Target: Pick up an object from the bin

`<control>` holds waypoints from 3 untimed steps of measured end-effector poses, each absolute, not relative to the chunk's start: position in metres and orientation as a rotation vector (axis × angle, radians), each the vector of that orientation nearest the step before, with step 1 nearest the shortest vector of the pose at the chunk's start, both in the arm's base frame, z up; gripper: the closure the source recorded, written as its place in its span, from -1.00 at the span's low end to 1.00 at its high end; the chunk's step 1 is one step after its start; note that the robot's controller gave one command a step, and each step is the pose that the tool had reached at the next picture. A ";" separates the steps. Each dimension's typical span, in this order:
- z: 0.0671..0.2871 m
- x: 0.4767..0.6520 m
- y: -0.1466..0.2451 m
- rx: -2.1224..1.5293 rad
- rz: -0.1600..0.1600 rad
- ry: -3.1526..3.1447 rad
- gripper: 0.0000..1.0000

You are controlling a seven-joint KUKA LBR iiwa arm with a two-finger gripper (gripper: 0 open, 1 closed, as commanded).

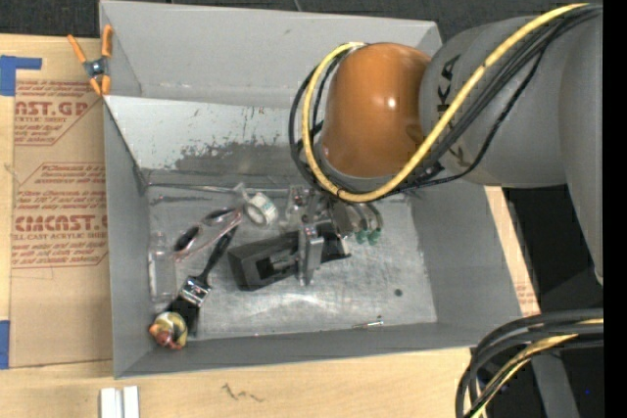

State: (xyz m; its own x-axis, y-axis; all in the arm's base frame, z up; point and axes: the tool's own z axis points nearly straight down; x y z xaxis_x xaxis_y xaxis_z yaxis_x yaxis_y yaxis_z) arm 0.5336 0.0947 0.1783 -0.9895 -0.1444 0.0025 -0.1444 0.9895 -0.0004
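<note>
The gripper [308,255] is seen low over the middle of the bin [196,44], at the right end of a black block [253,267]; whether it is open or closed cannot be told; a white ring [260,208] lies near, up-left; clear plastic [157,264] and a gold-tipped tool [168,330] lie by the left wall.

A grey metal bin [392,294] with a scuffed floor is seen, and a dark block [257,266] is laid near its middle. A small white ring [260,208] is found just beyond the block, a clear plastic piece [208,235] beside it on the left, and a black stick [193,292] with a gold knob toward the front left corner.
</note>
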 end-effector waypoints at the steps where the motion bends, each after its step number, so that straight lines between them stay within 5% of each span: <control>1: 0.136 0.554 0.084 0.199 -0.002 -3.142 1.00; 2: 0.091 0.559 0.050 0.428 -0.002 -3.110 1.00; 3: 0.220 0.590 0.106 0.428 -0.001 -3.111 1.00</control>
